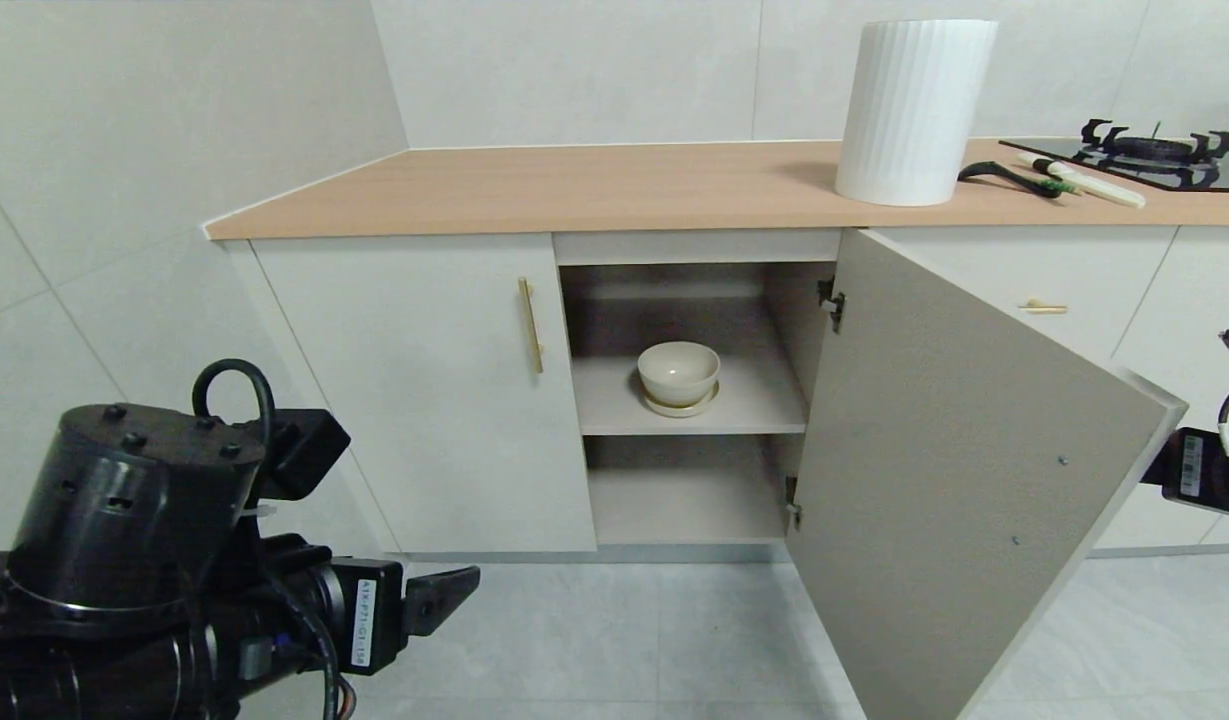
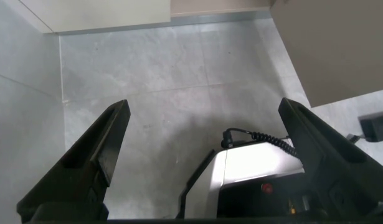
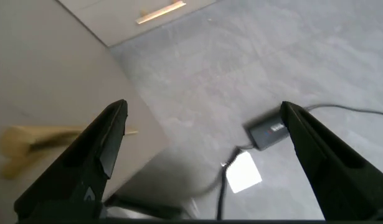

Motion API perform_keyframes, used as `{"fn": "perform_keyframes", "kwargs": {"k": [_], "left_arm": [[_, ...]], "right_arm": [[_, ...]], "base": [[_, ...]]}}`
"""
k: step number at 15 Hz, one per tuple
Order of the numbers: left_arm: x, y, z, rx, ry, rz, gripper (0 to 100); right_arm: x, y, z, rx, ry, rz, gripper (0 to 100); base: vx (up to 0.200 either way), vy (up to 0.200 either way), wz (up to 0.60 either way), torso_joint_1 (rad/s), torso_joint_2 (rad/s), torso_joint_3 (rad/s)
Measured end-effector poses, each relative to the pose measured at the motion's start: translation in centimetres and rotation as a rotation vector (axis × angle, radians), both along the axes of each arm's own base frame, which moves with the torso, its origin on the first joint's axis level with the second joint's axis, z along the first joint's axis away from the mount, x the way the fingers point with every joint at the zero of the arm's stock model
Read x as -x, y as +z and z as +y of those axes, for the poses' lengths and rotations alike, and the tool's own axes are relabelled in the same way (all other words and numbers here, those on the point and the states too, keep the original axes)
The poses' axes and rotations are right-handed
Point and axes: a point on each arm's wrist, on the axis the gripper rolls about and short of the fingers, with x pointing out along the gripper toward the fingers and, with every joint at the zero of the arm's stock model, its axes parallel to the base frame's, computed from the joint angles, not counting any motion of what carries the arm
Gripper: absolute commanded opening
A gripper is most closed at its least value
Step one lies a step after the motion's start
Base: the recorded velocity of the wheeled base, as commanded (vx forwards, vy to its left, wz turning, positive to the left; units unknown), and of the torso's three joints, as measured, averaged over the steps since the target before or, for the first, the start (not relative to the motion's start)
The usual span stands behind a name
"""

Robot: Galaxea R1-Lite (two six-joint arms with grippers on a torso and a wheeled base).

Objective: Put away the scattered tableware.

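A cream bowl (image 1: 679, 372) sits on a small plate (image 1: 680, 405) on the middle shelf (image 1: 614, 400) of the open cabinet. My left gripper (image 1: 452, 592) hangs low over the floor, left of and in front of the cabinet; in the left wrist view it (image 2: 203, 109) is open with floor tiles and part of a white-and-black robot base between its fingers. My right arm (image 1: 1202, 470) is at the outer edge of the open cabinet door (image 1: 964, 470). In the right wrist view my right gripper (image 3: 202, 112) is open and holds nothing, with the door's gold handle (image 3: 29, 143) close beside one finger.
The wooden countertop (image 1: 574, 185) carries a tall white ribbed container (image 1: 912, 110), a black-handled utensil (image 1: 1009, 177) and a cream one (image 1: 1089, 185), beside a gas hob (image 1: 1154, 150). The left cabinet door (image 1: 424, 390) is closed. The open door swings far out over the floor.
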Motion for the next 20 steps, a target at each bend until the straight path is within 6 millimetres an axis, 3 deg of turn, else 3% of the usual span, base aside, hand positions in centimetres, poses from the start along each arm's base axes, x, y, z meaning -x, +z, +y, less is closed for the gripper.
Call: {"fn": "perform_keyframes", "kwargs": {"k": [6, 15, 20], "left_arm": [[0.0, 0.0, 0.0, 0.0, 0.0, 0.0, 100], [0.0, 0.0, 0.0, 0.0, 0.002, 0.0, 100], [0.0, 0.1, 0.0, 0.001, 0.001, -0.002, 100]], "right_arm": [[-0.7, -1.2, 2.3, -0.068, 0.03, 0.002, 100], [-0.4, -1.9, 7.5, -0.178, 0.145, 0.001, 100], [-0.9, -2.0, 10.7, -0.26, 0.329, -0.022, 100]], "base": [[0.0, 0.0, 0.0, 0.0, 0.0, 0.0], [0.0, 0.0, 0.0, 0.0, 0.0, 0.0], [0.0, 0.0, 0.0, 0.0, 0.0, 0.0]]}}
